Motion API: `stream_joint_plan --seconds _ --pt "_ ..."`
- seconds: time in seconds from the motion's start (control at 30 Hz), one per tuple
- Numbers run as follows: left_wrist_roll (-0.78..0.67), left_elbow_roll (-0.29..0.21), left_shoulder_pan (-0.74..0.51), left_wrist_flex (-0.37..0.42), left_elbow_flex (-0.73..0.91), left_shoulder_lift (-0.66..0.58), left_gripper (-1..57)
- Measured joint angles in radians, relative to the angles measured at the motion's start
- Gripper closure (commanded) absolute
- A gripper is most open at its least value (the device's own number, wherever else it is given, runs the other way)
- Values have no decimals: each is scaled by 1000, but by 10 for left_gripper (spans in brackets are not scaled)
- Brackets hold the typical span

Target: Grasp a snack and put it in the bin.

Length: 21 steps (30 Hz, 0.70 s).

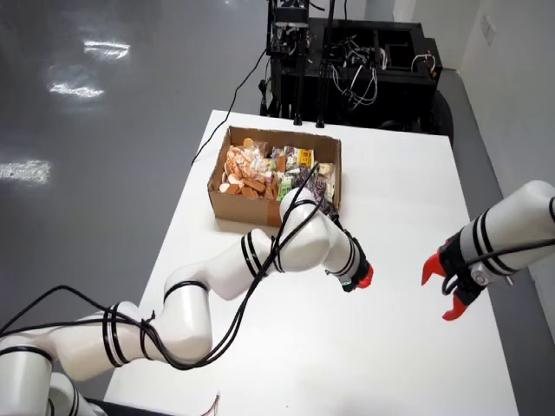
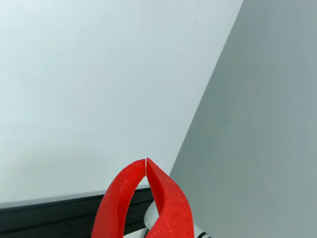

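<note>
Red foam jaws showed at the bottom of the wrist view, the gripper [image 2: 145, 163] clenched tip to tip on nothing, over bare white table [image 2: 89, 89]. In the overhead view, the snacks [image 1: 260, 169] lay piled in the brown cardboard box [image 1: 238, 205], glossy wrappers and orange pieces, well apart from the gripper [image 1: 364, 277]. No snack was loose on the table, so nothing was evidently left to carry.

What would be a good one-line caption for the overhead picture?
White robot arm with its red-tipped gripper over a white table, beside a cardboard box full of snacks.
</note>
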Motion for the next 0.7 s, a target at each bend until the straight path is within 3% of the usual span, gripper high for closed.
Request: stream_joint_plan --seconds 0.7 --pt "-2 0 0 -1 -12 6 569"
